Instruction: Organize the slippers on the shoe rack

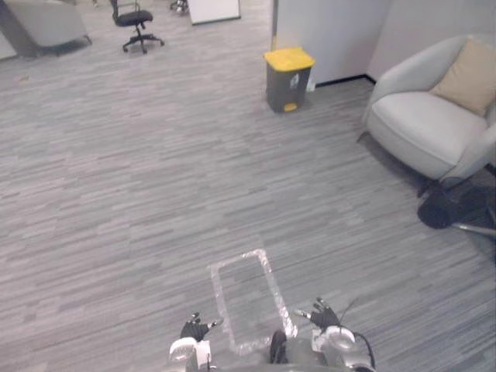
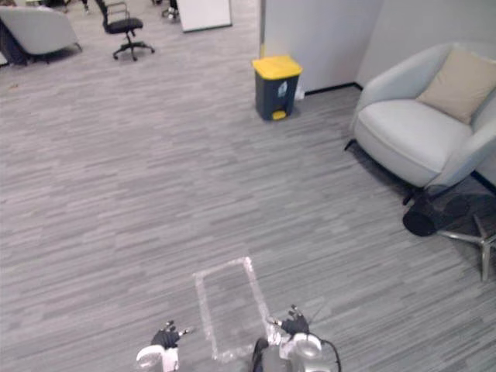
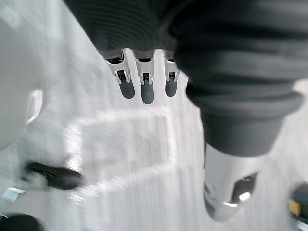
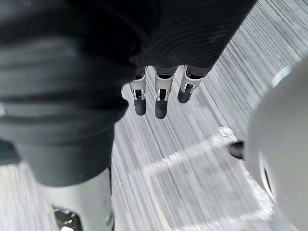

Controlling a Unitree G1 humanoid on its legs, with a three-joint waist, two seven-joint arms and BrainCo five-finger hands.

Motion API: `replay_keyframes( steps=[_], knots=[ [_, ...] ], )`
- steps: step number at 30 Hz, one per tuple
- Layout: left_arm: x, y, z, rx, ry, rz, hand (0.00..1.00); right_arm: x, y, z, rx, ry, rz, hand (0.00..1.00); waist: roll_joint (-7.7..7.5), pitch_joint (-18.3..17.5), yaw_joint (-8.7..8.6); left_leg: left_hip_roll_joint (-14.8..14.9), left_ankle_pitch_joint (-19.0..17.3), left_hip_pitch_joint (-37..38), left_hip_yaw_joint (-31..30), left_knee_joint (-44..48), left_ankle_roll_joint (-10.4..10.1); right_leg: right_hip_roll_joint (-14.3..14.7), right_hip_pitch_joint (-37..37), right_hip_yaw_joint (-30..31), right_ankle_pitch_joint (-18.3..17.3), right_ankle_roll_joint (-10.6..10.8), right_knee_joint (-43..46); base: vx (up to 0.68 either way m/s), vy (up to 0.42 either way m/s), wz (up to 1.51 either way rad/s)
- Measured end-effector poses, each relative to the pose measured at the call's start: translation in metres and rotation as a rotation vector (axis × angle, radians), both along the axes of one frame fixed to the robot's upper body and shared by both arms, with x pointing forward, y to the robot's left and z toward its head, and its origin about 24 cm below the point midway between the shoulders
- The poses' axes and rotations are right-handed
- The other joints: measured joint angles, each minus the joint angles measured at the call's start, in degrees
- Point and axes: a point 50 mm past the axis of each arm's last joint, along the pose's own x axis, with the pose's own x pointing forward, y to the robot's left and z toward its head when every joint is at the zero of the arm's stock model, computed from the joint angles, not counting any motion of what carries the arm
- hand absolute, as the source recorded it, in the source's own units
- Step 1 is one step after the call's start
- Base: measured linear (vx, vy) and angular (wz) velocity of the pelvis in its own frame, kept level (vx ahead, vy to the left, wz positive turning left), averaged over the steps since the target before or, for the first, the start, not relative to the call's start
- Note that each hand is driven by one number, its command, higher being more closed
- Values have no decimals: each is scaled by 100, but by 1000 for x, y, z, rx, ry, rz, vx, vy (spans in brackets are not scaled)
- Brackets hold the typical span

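My left hand [image 1: 195, 329] hangs low at the bottom edge of the eye views, fingers [image 3: 141, 86] relaxed and straight, holding nothing. My right hand [image 1: 324, 317] hangs beside it, its fingers [image 4: 161, 96] also straight and empty. Between the two hands a taped rectangle [image 1: 249, 298] is marked on the grey carpet. No slippers or shoe rack can be seen from here.
A dark bin with a yellow lid [image 1: 288, 78] stands by the far wall. A light grey armchair [image 1: 431, 120] with a tan cushion [image 1: 470, 76] sits at the right, a dark round base [image 1: 437, 211] beside it. A black office chair [image 1: 136, 25] is far back left.
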Motion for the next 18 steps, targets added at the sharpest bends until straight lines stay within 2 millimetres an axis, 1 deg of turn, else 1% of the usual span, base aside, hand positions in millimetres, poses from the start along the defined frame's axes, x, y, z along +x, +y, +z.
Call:
replay_keyframes(
  steps=[1, 2, 3, 4, 5, 7, 8, 9, 10, 11, 12, 13, 14, 15, 16, 17, 18],
  knots=[
    [1, 0, 1, -2, -7, 8, 0, 0, 1, 0, 1, 0, 4, 0, 23, -12, 25, 23, -142, -94, 15, 88, 26, 40, 84, 188, -14, 13, -21, 339, 10, -131],
    [0, 0, 0, -4, -5, 23, 0, 0, 2, 0, 4, 0, 1, 0, -1, -26, 29, -20, -403, -277, 116, 22, 72, 49, 188, 467, -12, 24, -118, 287, 18, -115],
    [0, 0, 1, -4, -7, 25, 0, 0, 1, 0, 5, 1, -4, 0, -18, -38, 37, -42, -565, -364, 203, -230, 126, 31, 277, 659, -12, 49, -186, 349, 48, -131],
    [1, 0, 1, -5, -10, 26, 0, 0, 1, 0, 5, 2, -7, 0, -28, -47, 44, -117, -749, -437, 146, -788, 167, 13, 398, 944, -2, 153, -247, 230, 59, -114],
    [1, -1, 1, -7, -12, 26, 0, -1, 1, 0, 9, 3, -15, 0, -29, -47, 52, -200, -811, -441, 34, -1385, 106, -25, 492, 1124, -19, 214, -277, 296, 126, -115],
    [3, -1, 2, -7, -16, 24, 0, -2, 1, -1, 17, 8, -26, 0, -43, -55, 60, -579, -813, -477, -726, -2544, 70, -110, 607, 1537, -108, 361, -285, 296, 207, -100],
    [3, -1, 2, -7, -17, 24, 0, -3, 1, -1, 21, 9, -33, 0, -55, -66, 63, -802, -793, -537, -1306, -3002, 55, -164, 620, 1733, -173, 447, -291, 341, 324, -119],
    [5, -1, 2, -6, -22, 21, 0, -3, 1, -2, 20, 12, -33, 0, -52, -73, 63, -1061, -704, -594, -2073, -3450, 124, -224, 615, 2062, -261, 571, -278, 279, 298, -130],
    [5, -2, 2, -7, -22, 18, 0, -7, 0, -3, 19, 20, -35, 0, -33, -86, 65, -1148, -602, -633, -2374, -3661, 219, -248, 575, 2252, -292, 609, -223, 286, 324, -143],
    [1, -4, 1, -11, -9, 16, 0, -8, -1, -3, 15, 20, -34, 0, 40, -126, 94, -1044, -396, -618, -2318, -3902, 179, -204, 510, 2466, -406, 711, -70, 249, 310, -134],
    [-1, -5, 0, -12, 1, 7, 0, -8, -3, -3, 9, 23, -33, 0, 122, -184, 93, -917, -12, -595, -2022, -3853, -178, -169, 474, 2642, -561, 863, 149, 317, 407, -157],
    [0, 2, 1, 11, -3, 4, 0, -13, 1, -5, 26, 38, -32, 0, -81, -257, 135, -1035, -108, -458, -1589, -3877, -19, -404, 309, 2590, -638, 1083, 514, 354, 472, -138],
    [-1, 5, 0, 20, 3, 3, 0, -15, 6, -6, 39, 41, -33, 0, -213, -293, 175, -1122, -141, -312, -1400, -3939, 37, -539, 237, 2497, -662, 1140, 719, 342, 431, -141],
    [0, 5, 0, 22, 5, -8, 0, -16, 10, -6, 52, 45, -39, 0, -332, -294, 203, -1195, -197, -35, -1097, -4056, 133, -638, 60, 2420, -662, 1188, 1136, 266, 357, -113],
    [2, 3, 0, 20, 1, -21, 0, -17, 11, -6, 60, 45, -56, 0, -369, -273, 240, -1227, -239, 151, -872, -4130, 205, -702, -174, 2232, -613, 1248, 1649, 191, 257, -107],
    [1, 1, 0, 17, 4, -26, 0, -16, 11, -6, 65, 40, -72, 0, -371, -268, 252, -1245, -267, 285, -719, -4194, 253, -798, -330, 1989, -588, 1281, 2042, 113, 220, -88],
    [0, -1, -1, 15, 11, -40, 0, -14, 11, -5, 66, 30, -75, 0, -342, -251, 240, -1255, -299, 511, -529, -4305, 308, -992, -491, 1478, -610, 1251, 2416, 89, 186, -70]
  ],
)
